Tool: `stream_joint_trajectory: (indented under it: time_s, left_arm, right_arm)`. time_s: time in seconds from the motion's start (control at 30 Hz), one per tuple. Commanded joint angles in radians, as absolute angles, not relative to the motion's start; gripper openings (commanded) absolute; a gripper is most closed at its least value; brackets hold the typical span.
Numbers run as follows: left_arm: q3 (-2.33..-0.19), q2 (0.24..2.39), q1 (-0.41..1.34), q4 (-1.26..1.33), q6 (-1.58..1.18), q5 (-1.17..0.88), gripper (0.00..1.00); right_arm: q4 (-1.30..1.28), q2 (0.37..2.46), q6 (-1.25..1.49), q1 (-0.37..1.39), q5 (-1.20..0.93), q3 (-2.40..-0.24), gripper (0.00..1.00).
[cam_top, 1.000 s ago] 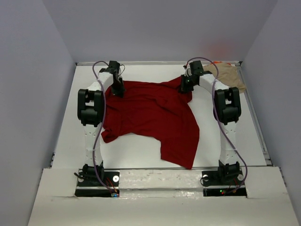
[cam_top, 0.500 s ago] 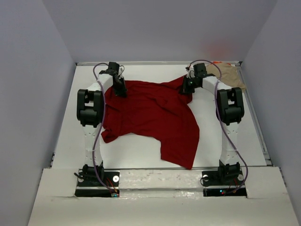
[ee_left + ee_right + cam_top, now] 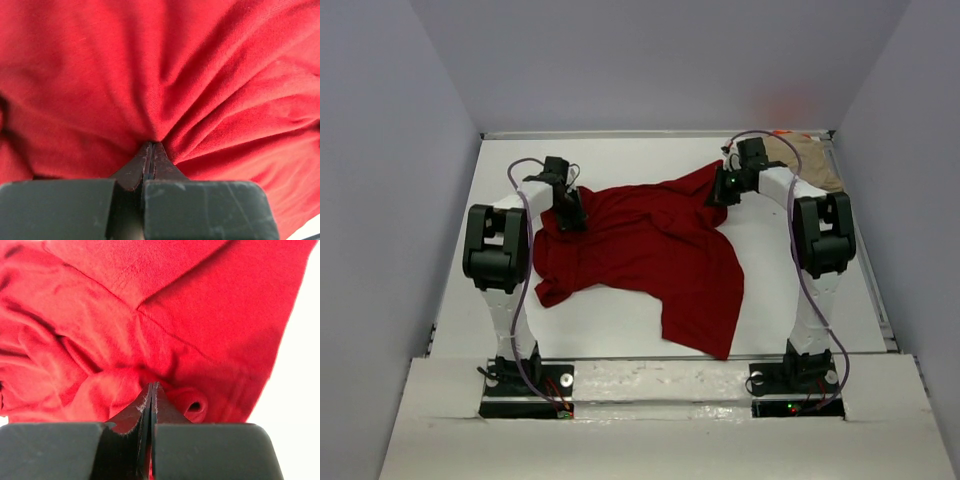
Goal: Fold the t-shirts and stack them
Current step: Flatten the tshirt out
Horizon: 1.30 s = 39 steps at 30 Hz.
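Note:
A large dark red t-shirt (image 3: 650, 250) lies crumpled across the middle of the table. My left gripper (image 3: 570, 215) is shut on the shirt's far left edge, the cloth (image 3: 150, 90) bunching at the fingertips. My right gripper (image 3: 720, 190) is shut on its far right corner, which stands lifted in a peak, with a hem and a rolled fold (image 3: 195, 407) beside the tips. A tan t-shirt (image 3: 815, 165) lies at the far right corner with a sliver of orange fabric (image 3: 782, 133) behind it.
The white table (image 3: 610, 320) is walled by grey panels on the left, back and right. A metal rail (image 3: 865, 260) runs along the right edge. Both arm bases (image 3: 525, 385) sit at the near edge.
Both arms have swung outward and nearer, the left gripper dragging the shirt's left edge toward me. The right gripper moved only slightly and still holds its corner in a peak.

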State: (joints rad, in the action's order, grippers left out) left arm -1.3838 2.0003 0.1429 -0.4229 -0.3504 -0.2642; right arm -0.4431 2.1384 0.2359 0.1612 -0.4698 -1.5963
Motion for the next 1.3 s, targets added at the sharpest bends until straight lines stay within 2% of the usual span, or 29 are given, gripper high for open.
stream_joint_trajectory:
  time_s: [0.0, 0.2, 0.33, 0.7, 0.83, 0.9, 1.0, 1.03, 1.1, 1.17, 1.27]
  left_arm:
    - [-1.289, 1.898, 0.143, -0.436, -0.367, -0.242, 0.0]
    - [-1.204, 1.824, 0.14, -0.426, -0.368, -0.226, 0.0]
    - [-1.235, 1.819, 0.14, -0.429, -0.365, -0.203, 0.0]
    - [-1.549, 1.942, 0.144, -0.523, -0.344, -0.152, 0.0]
    - [-1.691, 2.011, 0.146, -0.558, -0.342, -0.144, 0.0]
    - [-1.753, 2.045, 0.146, -0.58, -0.345, -0.14, 0.0]
    - [-1.808, 2.071, 0.146, -0.601, -0.347, -0.134, 0.0]
    - [-1.834, 2.08, 0.149, -0.612, -0.347, -0.135, 0.0]
    - [-1.853, 2.089, 0.152, -0.621, -0.347, -0.14, 0.0]
    - [-1.858, 2.086, 0.155, -0.621, -0.345, -0.14, 0.0]
    - [-1.873, 2.092, 0.155, -0.638, -0.337, -0.129, 0.0]
  right_arm:
    - [-0.411, 2.054, 0.256, 0.163, -0.462, -1.557, 0.0]
    - [-0.405, 2.017, 0.256, 0.172, -0.436, -1.473, 0.0]
    - [-0.368, 1.982, 0.235, 0.19, -0.419, -1.445, 0.0]
    - [-0.482, 2.066, 0.164, 0.19, -0.321, -1.75, 0.0]
    - [-0.529, 2.14, 0.144, 0.19, -0.339, -1.902, 0.18]
    - [-0.603, 2.226, 0.14, 0.19, -0.379, -2.035, 0.22]
    - [-0.615, 2.282, 0.166, 0.19, -0.435, -2.101, 0.28]
    - [-0.612, 2.314, 0.175, 0.19, -0.486, -2.126, 0.37]
    - [-0.588, 2.339, 0.212, 0.19, -0.537, -2.131, 0.42]
    - [-0.537, 2.361, 0.244, 0.19, -0.584, -2.106, 0.54]
    - [-0.493, 2.379, 0.285, 0.181, -0.637, -2.077, 0.56]
